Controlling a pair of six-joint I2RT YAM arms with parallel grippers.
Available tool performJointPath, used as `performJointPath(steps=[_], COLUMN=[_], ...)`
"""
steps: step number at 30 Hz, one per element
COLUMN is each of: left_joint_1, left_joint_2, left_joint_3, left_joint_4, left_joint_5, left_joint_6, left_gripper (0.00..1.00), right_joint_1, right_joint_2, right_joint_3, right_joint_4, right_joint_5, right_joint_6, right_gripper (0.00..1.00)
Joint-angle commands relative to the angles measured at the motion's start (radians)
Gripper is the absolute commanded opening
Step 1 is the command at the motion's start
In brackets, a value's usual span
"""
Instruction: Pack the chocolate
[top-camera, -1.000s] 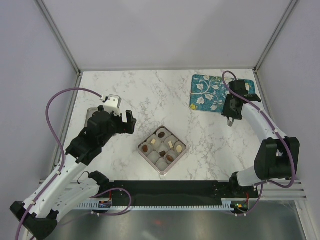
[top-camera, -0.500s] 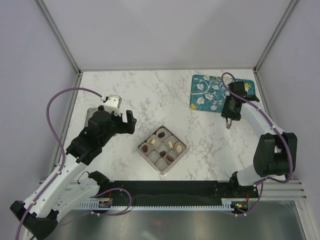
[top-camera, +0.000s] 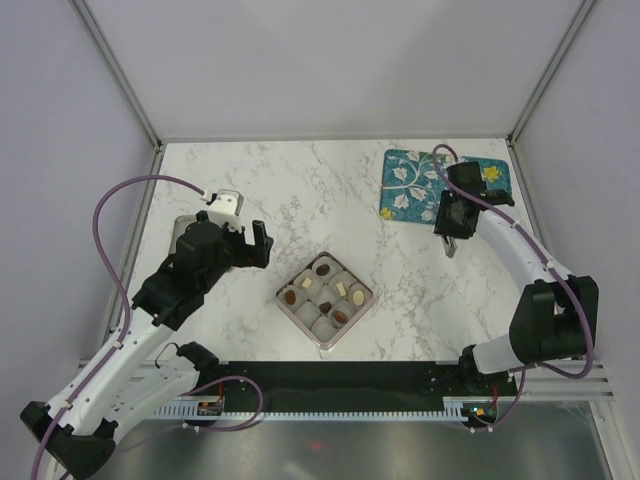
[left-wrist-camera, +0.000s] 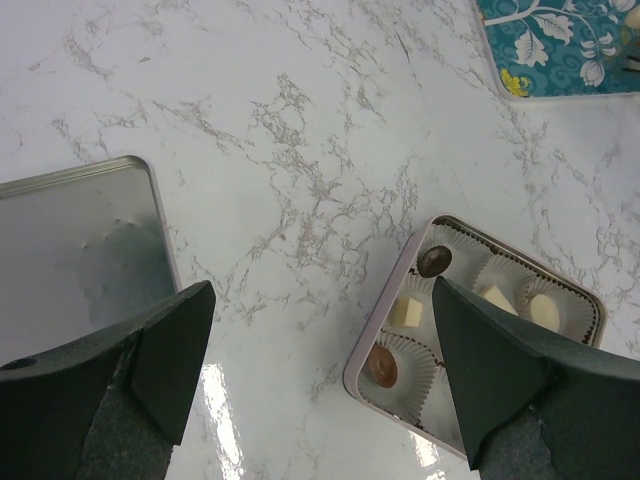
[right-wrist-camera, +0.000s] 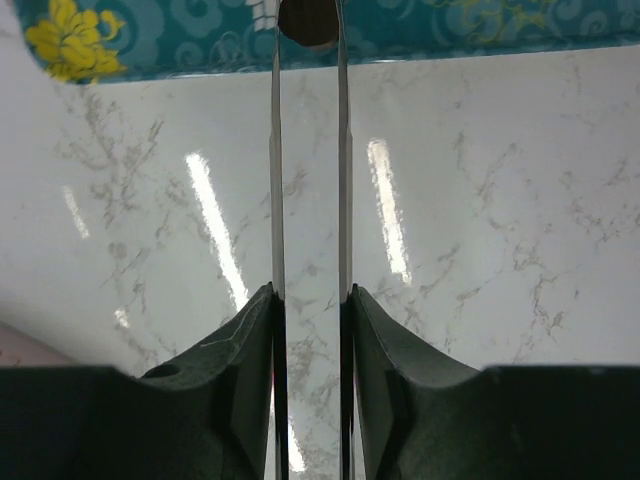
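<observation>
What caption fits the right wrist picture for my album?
Right gripper pinching a brown chocolate over the marble table.

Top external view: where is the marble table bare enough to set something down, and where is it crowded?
Bare: the far marble between metal lid, teal mat and chocolate box; also the near right patch beside the right arm. Crowded: lid to box, under the left tool.

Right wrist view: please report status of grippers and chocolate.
Left gripper open, empty. Right gripper shut on dark chocolate, above marble beside mat. Nothing blocks path to box.
</observation>
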Motion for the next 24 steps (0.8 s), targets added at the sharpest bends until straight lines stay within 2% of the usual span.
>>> performJointPath(steps=[1,7,13,14,20,24], left_joint_1=[0.0,0.0,0.0,0.0,0.0,0.0], left_joint_2=[-0.006,-0.006,-0.005,-0.005,-0.006,-0.006], left_joint_3=[0.018,0.018,0.018,0.018,0.016,0.015], left_joint_4=[0.019,0.019,0.018,0.018,0.016,0.015], left_joint_5=[0.003,0.0,-0.019,-0.025,-0.046,-0.049], left_joint_6=[-0.007,-0.007,-0.007,-0.007,-0.006,-0.006], left_gripper=[0.97,0.97,0.97,0.97,0.97,0.97], right_joint_1=[0.077,0.285,0.537,0.61,0.871,0.969], right_joint_2=[-0.073,-0.194,-0.299,-0.3,-0.271,-0.234], right_joint_3=[0.067,0.042,-0.024,-0.031,-0.036,-0.041], right_joint_4=[-0.046,-0.089,-0.098,-0.097,-0.072,-0.058], right_joint_5=[-0.027,-0.143,-0.213,-0.21,-0.165,-0.159], right_joint_6=[0.002,-0.016,0.038,0.062,0.142,0.185], right_gripper=[0.33,0.33,0.34,0.33,0.33,0.34])
